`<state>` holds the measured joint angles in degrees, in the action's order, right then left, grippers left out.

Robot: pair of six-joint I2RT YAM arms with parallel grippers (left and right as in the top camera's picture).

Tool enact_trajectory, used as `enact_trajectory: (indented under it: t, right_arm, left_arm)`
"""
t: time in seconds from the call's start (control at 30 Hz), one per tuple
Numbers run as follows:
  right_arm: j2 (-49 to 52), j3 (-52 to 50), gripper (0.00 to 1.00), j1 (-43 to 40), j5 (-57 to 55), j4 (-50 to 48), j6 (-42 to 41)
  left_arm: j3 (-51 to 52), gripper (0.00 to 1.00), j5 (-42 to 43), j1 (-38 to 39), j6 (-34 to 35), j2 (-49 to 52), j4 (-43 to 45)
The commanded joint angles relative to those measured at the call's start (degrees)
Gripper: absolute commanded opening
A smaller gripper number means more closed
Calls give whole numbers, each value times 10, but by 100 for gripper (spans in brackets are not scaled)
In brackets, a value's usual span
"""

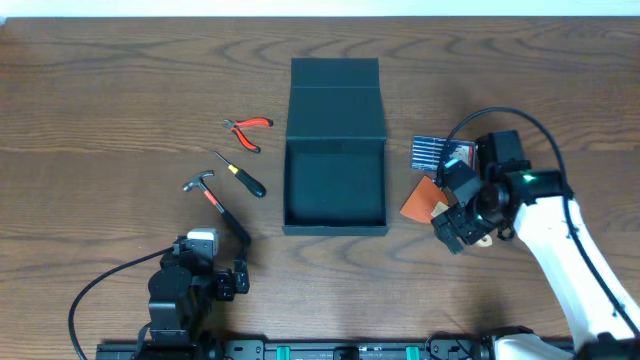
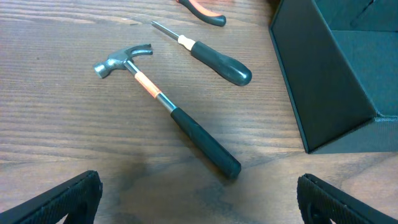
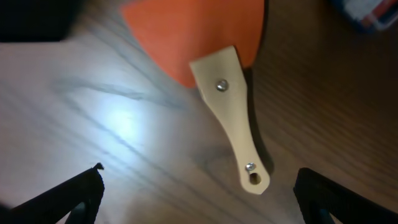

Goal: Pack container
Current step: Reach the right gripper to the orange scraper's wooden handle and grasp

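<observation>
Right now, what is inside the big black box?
From overhead the black box looks empty: only its dark floor shows. Shadow along its walls could hide something tiny.

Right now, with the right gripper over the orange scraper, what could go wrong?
The scraper lies flat on the table, so the open right gripper may scrape wood or pinch only its thin handle and drop it. The blue-and-white packet sits close by and could get nudged. The container wall stands close; a low carry might clip it.
</observation>
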<state>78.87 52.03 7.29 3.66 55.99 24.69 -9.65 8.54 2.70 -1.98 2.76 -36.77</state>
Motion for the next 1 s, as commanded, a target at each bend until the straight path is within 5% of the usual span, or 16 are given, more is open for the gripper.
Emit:
enact_trajectory:
  t: [0.0, 0.73, 0.83, 0.97]
  right_arm:
    - [22, -10, 99, -5, -64, -26, 4]
    - [198, -13, 99, -5, -65, -116, 6]
    - [209, -13, 93, -5, -57, -129, 7]
    - [215, -13, 69, -6, -46, -138, 6]
  left_arm:
    - [5, 98, -7, 1, -8, -3, 2]
    - [5, 98, -7, 1, -8, -3, 2]
    - [5, 98, -7, 1, -8, -3, 2]
    - [5, 98, -7, 1, -8, -3, 2]
